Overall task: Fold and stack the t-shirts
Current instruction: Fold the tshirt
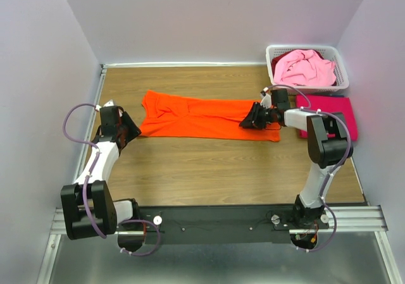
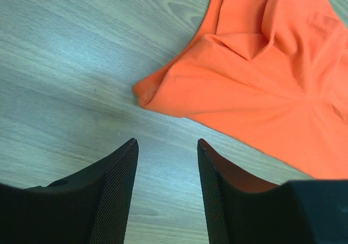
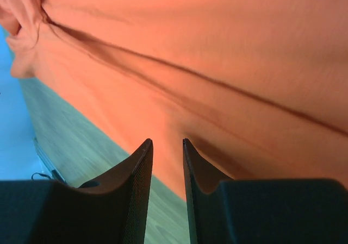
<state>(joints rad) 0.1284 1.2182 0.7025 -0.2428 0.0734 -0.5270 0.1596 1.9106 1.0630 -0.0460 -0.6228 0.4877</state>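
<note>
A bright orange t-shirt (image 1: 196, 116) lies in a long rumpled strip across the middle of the table. My left gripper (image 1: 133, 131) is open just off its left end, low over bare wood; in the left wrist view (image 2: 167, 143) a corner of the orange t-shirt (image 2: 261, 81) lies ahead of the fingers. My right gripper (image 1: 248, 121) is over the shirt's right end, near its front edge. Its jaws (image 3: 167, 142) stand narrowly apart with nothing between them, above the orange cloth (image 3: 217, 54). A magenta-red t-shirt (image 1: 326, 102) lies folded at the right. A pale pink t-shirt (image 1: 304, 69) is bunched in the basket.
The white slotted basket (image 1: 342, 75) stands in the back right corner. Walls close the table on the left, back and right. The right arm's elbow hangs over part of the magenta-red shirt. Bare wood runs along the front of the table.
</note>
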